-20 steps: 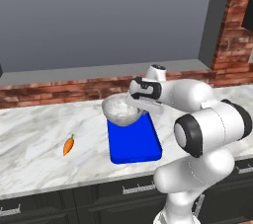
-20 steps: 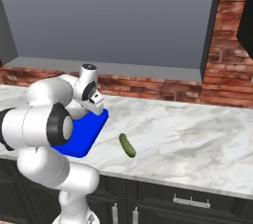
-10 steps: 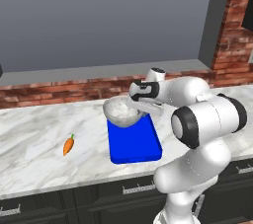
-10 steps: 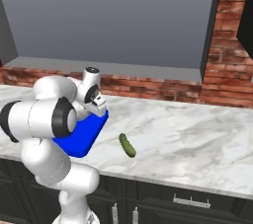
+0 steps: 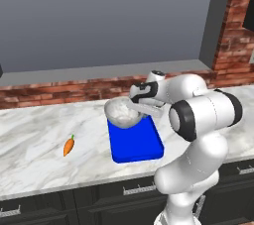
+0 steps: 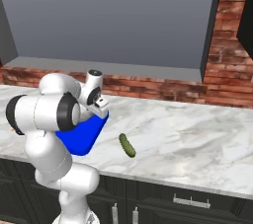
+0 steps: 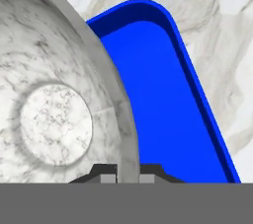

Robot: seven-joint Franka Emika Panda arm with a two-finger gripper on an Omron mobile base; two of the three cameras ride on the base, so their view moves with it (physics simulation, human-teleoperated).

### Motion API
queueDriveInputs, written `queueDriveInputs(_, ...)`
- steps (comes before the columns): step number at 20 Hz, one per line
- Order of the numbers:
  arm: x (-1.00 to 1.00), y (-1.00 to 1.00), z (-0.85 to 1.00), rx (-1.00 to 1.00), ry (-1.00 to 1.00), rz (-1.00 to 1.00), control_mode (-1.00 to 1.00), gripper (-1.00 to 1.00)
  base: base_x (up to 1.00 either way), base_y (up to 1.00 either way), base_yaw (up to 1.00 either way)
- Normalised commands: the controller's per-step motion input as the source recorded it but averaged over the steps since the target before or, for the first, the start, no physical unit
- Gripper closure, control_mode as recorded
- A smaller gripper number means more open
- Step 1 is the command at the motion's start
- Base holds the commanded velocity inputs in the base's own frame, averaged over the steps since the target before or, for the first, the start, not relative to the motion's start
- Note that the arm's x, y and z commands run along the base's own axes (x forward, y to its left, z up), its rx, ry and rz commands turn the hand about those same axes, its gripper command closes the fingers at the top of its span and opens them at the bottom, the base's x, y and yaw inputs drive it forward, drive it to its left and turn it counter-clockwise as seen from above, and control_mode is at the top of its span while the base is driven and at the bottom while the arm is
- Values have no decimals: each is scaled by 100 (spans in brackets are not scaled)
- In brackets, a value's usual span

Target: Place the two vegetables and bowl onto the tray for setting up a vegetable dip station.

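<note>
Carrying the bowl (image 5: 122, 112) by its rim, the end effector (image 7: 127, 173) is clenched on it, now further over the tray's (image 5: 136, 142) far end — nearly placed. Carrot (image 5: 69, 145) and cucumber (image 6: 127, 145) wait on the bench (image 6: 197, 134), either side — untouched.

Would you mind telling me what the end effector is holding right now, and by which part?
The end effector is shut on the bowl, pinching its rim, above the tray.
</note>
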Motion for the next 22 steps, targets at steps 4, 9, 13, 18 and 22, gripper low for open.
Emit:
queueDriveInputs(4,13,-1,-15,0,0,-4,-100,100,0,0,0)
queueDriveInputs(9,4,0,-12,0,0,-5,-100,100,0,0,0)
queueDriveInputs(13,0,0,-10,0,0,-5,-100,100,0,0,0)
queueDriveInputs(18,-6,0,-2,0,0,-6,-100,-100,0,0,0)
queueDriveInputs(22,-10,0,5,0,0,-6,-100,-100,0,0,0)
